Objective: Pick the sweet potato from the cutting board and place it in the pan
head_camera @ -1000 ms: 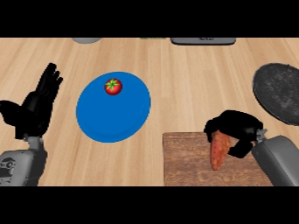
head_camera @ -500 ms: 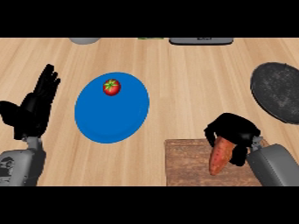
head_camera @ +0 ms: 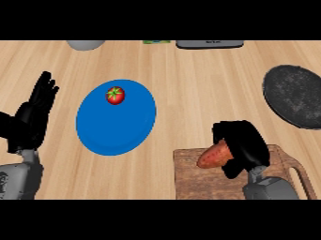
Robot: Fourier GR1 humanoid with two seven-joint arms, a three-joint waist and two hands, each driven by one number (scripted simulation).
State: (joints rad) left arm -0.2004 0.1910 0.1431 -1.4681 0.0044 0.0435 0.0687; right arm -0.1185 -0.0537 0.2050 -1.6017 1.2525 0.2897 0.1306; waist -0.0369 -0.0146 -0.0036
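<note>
We found no readable text, labels, brands or numbers anywhere; a dark device at the counter's far edge showed only an illegible pale smudge.

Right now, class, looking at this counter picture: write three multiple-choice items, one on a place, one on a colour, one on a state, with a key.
1. Where is the tomato?
A. on the plate
B. in the pan
C. on the board

2. What colour is the plate?
A. red
B. blue
C. green

3. What is the right hand doing?
A. resting open
B. pressing the pan
C. holding the sweet potato

Key: 1 A, it sits near the plate's top edge. 2 B, the plate is blue. 3 C, fingers curl round the sweet potato over the board; the pan holds nothing.
</note>
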